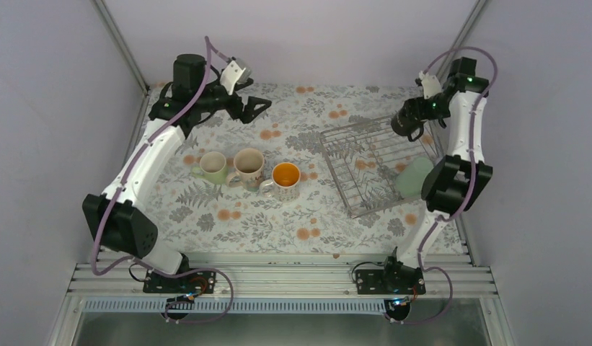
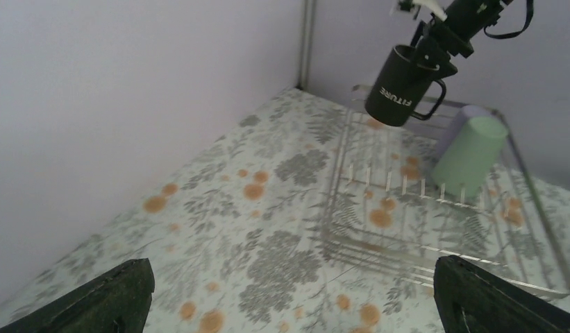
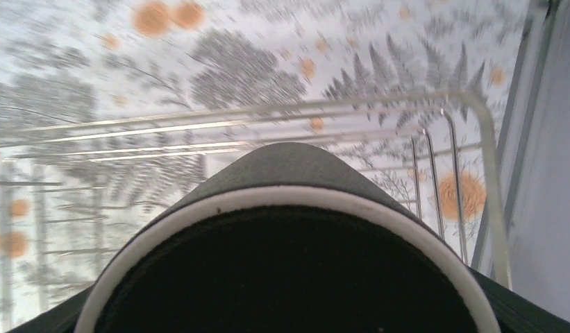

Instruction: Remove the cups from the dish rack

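- Three mugs stand in a row left of the rack (image 1: 354, 191): green mug (image 1: 213, 166), cream mug (image 1: 248, 165), orange-inside mug (image 1: 285, 178).
- Green tumbler (image 1: 412, 176) sits in the rack's near right, lavender tumbler (image 2: 454, 121) just behind.
- Right gripper (image 2: 434, 48) grips the black mug (image 2: 400, 87) above the rack's far end.
- Left gripper (image 1: 253, 109), far left, spread wide.
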Robot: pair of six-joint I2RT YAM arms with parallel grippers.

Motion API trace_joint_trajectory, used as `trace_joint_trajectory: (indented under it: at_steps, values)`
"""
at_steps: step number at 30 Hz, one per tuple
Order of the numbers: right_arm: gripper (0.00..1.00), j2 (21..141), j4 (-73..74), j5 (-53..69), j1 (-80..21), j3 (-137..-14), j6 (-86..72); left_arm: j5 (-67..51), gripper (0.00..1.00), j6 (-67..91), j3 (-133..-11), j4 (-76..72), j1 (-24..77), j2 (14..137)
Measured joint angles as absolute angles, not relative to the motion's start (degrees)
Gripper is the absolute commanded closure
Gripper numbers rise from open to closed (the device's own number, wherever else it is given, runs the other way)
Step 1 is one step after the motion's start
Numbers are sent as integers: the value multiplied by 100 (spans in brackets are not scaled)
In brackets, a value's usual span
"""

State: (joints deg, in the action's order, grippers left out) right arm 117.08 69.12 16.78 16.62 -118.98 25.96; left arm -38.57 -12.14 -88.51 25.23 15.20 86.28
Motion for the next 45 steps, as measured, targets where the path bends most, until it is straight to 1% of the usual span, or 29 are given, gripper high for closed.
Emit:
trace_joint_trajectory:
  at_steps: [4, 9, 14, 17, 24, 29, 36, 39, 45]
  values:
    - [62, 10818, 7210, 2263, 1535, -12016, 2751, -4366, 0, -1035, -9142, 2495, 1651, 9039]
    - [62, 10189, 7400, 2869, 1291, -12022, 2862, -5164, 0, -661, -9371, 2191, 1796, 9553]
    - [64, 9856, 7526, 3533, 950, -11950, 2893, -5881, 0, -134, -9459, 1586, 2073, 10114]
    - [65, 9819, 7572, 3953, 768, -11928, 2882, -6060, 0, 132, -9546, 1249, 2370, 10403]
    - [65, 9819, 7555, 4788, 578, -11928, 2729, -6281, 0, 821, -9911, 397, 2904, 10938]
    - [66, 9819, 7360, 5181, 572, -11928, 2547, -6412, 0, 1284, -10361, 25, 2943, 11439]
    - [67, 9819, 6995, 5813, 567, -11904, 2178, -6547, 0, 1752, -10569, -331, 2980, 11848]
    - [67, 9773, 6619, 6108, 558, -11653, 1918, -6663, 0, 2123, -10726, -703, 3002, 11992]
    - [67, 9730, 6228, 6263, 519, -11351, 1651, -6912, 0, 3026, -10685, -1715, 3024, 12062]
